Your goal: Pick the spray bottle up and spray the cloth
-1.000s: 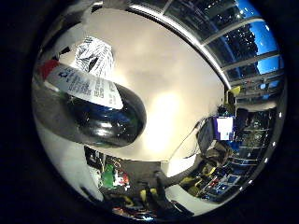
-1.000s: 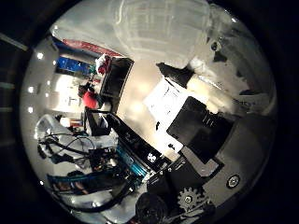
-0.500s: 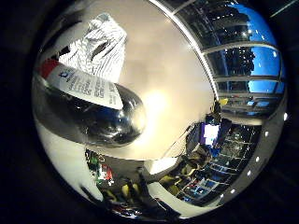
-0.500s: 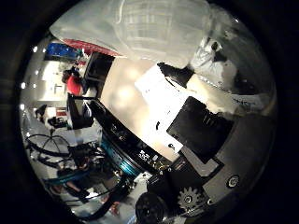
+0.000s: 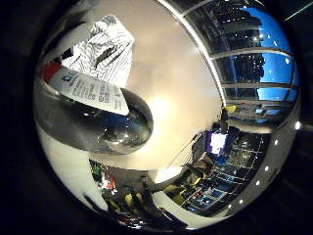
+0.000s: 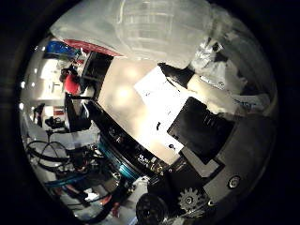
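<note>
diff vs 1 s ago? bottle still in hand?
Yes: the spray bottle still fills the view close to the palm, the hand wrapped against it as before. Both views have swung, so the hand has turned with the bottle. The striped cloth beyond the bottle looms larger, on the same table.

The spray bottle (image 5: 93,117) has kept the same angle in the hand.
</note>
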Motion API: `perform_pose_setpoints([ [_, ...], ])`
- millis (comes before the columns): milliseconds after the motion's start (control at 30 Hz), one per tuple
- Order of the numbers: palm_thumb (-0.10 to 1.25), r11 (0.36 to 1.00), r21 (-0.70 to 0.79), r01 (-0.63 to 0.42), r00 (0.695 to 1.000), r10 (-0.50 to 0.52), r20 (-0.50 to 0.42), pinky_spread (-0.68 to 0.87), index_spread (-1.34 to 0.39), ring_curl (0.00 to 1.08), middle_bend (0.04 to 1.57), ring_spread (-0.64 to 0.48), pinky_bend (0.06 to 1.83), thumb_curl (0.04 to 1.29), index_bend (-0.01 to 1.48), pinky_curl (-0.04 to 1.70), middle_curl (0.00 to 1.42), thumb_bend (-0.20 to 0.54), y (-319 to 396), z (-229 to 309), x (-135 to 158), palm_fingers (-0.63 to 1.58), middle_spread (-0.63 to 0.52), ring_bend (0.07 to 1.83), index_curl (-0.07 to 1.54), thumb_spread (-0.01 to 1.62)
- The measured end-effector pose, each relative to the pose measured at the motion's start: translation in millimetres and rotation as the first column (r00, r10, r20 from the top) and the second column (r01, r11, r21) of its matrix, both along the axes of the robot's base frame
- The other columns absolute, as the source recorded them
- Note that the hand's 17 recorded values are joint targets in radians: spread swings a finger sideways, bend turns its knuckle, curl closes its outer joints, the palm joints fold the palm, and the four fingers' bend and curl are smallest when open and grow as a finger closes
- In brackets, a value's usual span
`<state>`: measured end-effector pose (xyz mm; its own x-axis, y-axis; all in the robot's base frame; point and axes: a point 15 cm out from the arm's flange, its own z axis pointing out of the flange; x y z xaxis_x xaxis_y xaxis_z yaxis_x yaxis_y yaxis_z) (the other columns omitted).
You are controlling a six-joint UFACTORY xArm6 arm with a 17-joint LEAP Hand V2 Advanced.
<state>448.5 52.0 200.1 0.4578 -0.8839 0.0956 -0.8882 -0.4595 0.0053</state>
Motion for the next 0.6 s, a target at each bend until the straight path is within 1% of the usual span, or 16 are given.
perform_pose_setpoints([
  [100, 1.01, 0.999, 0.014, 0.029, 0.999, -0.029, 0.02, -0.15, -0.18, 0.77, 1.42, -0.22, 0.98, 0.69, 1.23, 1.52, 0.64, -0.015, 3, 2, 6, 1.14, -0.1, 1.35, 0.74, 1.0],
  [200, 1.01, 0.997, 0.041, 0.059, 0.996, -0.062, 0.061, -0.15, -0.18, 0.77, 1.42, -0.22, 0.98, 0.69, 1.23, 1.52, 0.64, -0.015, 6, 21, 20, 1.14, -0.1, 1.35, 0.74, 1.0],
  [300, 1.01, 0.982, 0.14, 0.123, 0.989, -0.133, 0.064, -0.15, -0.18, 0.77, 1.42, -0.22, 0.98, 0.7, 1.23, 1.52, 0.64, -0.015, 16, 37, 26, 1.14, -0.1, 1.35, 0.74, 1.0],
  [433, 1.01, 0.923, 0.334, 0.194, 0.974, -0.221, 0.045, -0.15, -0.18, 0.77, 1.42, -0.22, 0.99, 0.7, 1.23, 1.52, 0.64, -0.015, 55, 69, 35, 1.14, -0.1, 1.35, 0.74, 1.0],
  [500, 1.01, 0.885, 0.423, 0.195, 0.97, -0.237, 0.048, -0.15, -0.18, 0.77, 1.41, -0.21, 0.99, 0.7, 1.23, 1.52, 0.64, -0.015, 80, 91, 43, 1.14, -0.1, 1.35, 0.74, 0.99],
  [600, 1.01, 0.833, 0.522, 0.183, 0.971, -0.237, 0.039, -0.15, -0.18, 0.77, 1.41, -0.21, 0.99, 0.7, 1.23, 1.52, 0.64, -0.015, 119, 109, 46, 1.14, -0.1, 1.35, 0.74, 0.99],
])
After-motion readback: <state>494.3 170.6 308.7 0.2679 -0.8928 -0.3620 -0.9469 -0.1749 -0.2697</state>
